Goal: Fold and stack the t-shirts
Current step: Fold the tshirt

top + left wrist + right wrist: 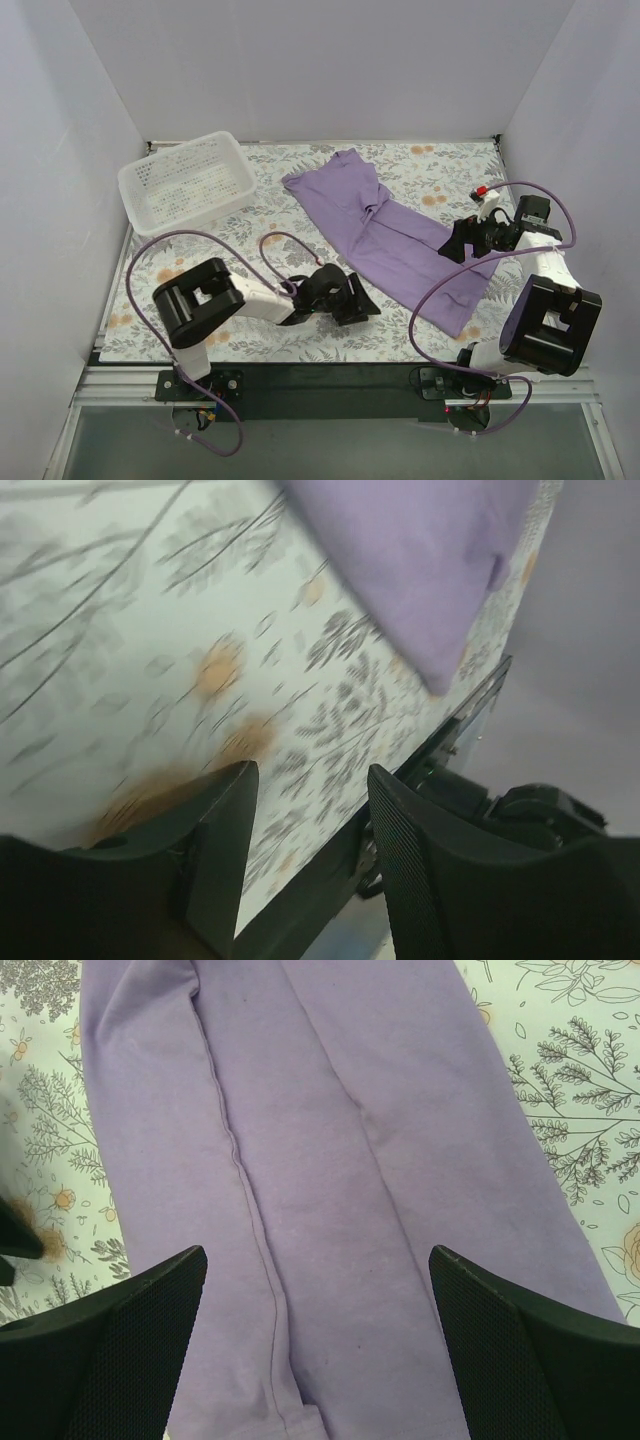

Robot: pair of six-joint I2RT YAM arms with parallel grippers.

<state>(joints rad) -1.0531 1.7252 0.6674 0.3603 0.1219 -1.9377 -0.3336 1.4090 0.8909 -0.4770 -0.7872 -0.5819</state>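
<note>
Table [250, 232]: covered in a floral print of grey leaves and orange blossoms. It carries everything listed here.
Basket [186, 182]: white perforated plastic, at the far left corner of the table. It sits slightly askew to the edges, well apart from the shirt.
Left arm [205, 300]: lies low along the near edge, left of the middle, reaching rightward.
Left gripper [362, 303] [310, 780]: jaws parted and holding nothing. The wrist view, which is blurred, shows only bare tablecloth between the two black fingers [225, 830]. It is near the near edge, close to the shirt's long left side but not touching it.
T-shirt [385, 235] [420, 570] [330, 1180]: one lavender shirt, folded lengthwise into a long band and lying flat on the table. It runs diagonally from the far middle toward the near right corner. The far end is broader, with a bunched twist of fabric just below it. The near end stops close to the near edge. Two lengthwise creases run down the band in the right wrist view.
Right gripper [452, 245] [317, 1260]: jaws spread wide with nothing in them. It is toward the right edge, at the shirt's right side nearer the band's near end. Its textured fingers [130, 1340] straddle the fabric from above. They do not touch the cloth.
</note>
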